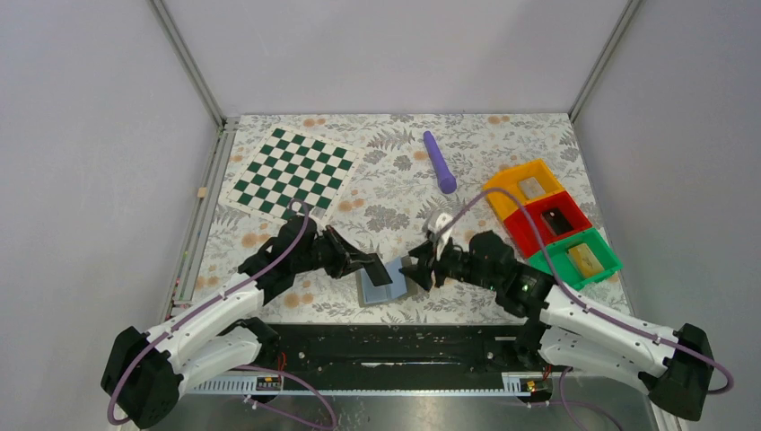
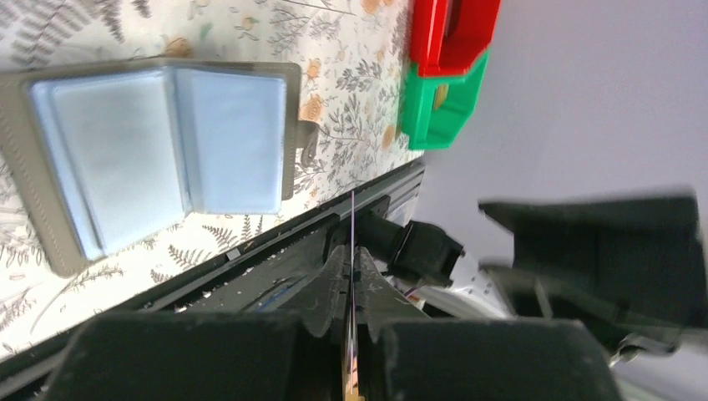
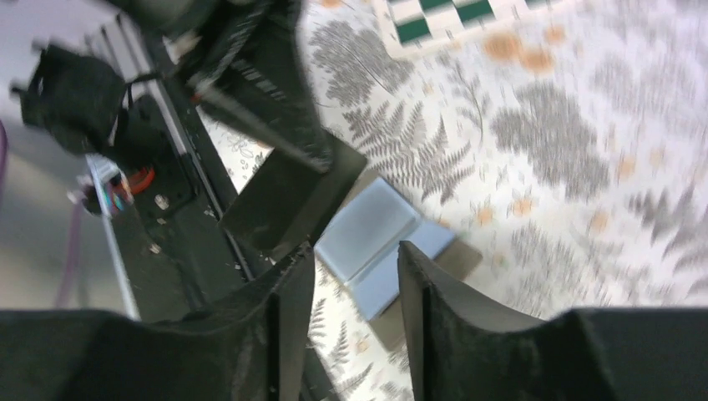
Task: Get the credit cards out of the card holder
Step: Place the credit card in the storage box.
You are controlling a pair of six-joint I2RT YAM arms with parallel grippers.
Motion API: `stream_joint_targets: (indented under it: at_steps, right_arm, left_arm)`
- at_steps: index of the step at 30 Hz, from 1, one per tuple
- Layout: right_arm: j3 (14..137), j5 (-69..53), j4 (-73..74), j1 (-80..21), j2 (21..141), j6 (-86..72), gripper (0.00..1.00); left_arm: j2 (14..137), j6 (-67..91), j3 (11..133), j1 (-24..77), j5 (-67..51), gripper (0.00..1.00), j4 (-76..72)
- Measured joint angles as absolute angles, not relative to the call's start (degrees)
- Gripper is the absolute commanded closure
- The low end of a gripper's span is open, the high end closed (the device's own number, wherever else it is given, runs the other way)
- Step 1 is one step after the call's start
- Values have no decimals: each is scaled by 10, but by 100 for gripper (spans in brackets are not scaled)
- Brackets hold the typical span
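The card holder point(image 1: 388, 289) lies open on the floral table near the front edge, its light blue inner faces up; it also shows in the left wrist view point(image 2: 159, 150) and the right wrist view point(image 3: 376, 242). My left gripper point(image 1: 366, 263) is shut on a dark credit card point(image 1: 377, 269) and holds it well above the holder. The card shows edge-on between the fingers in the left wrist view point(image 2: 352, 219) and as a dark flat rectangle in the right wrist view point(image 3: 288, 196). My right gripper point(image 1: 415, 269) is open and empty, just right of the holder, above it in its own view point(image 3: 355, 271).
Orange point(image 1: 525, 184), red point(image 1: 552, 220) and green point(image 1: 579, 256) bins stand in a row at the right, each with a small item inside. A purple cylinder point(image 1: 440, 162) lies at the back centre. A green chessboard mat point(image 1: 292, 171) lies at the back left.
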State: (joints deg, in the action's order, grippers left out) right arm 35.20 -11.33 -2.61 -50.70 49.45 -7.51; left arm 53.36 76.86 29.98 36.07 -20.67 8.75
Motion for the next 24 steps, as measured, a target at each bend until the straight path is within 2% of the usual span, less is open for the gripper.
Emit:
stream_joint_targets:
  at_steps: [4,8,14,21,24]
  right_arm:
    - [301,-90,-99,-596,481,76,39]
    - [296,-84,-133,-629,514,185,40]
    - [284,-36,-185,-703,569,303,49]
    - [284,44,-220,-737,627,373,70]
    - [284,72,-229,-746,648,390,99]
  left_arm:
    - [522,819,301,354,-188,100,125]
    - [522,852,301,349,-186,100,153]
    - [526,876,301,347,-187,100,160]
    - [531,888,301,344,-191,100,159]
    - [534,893,296,344,-197,100,157]
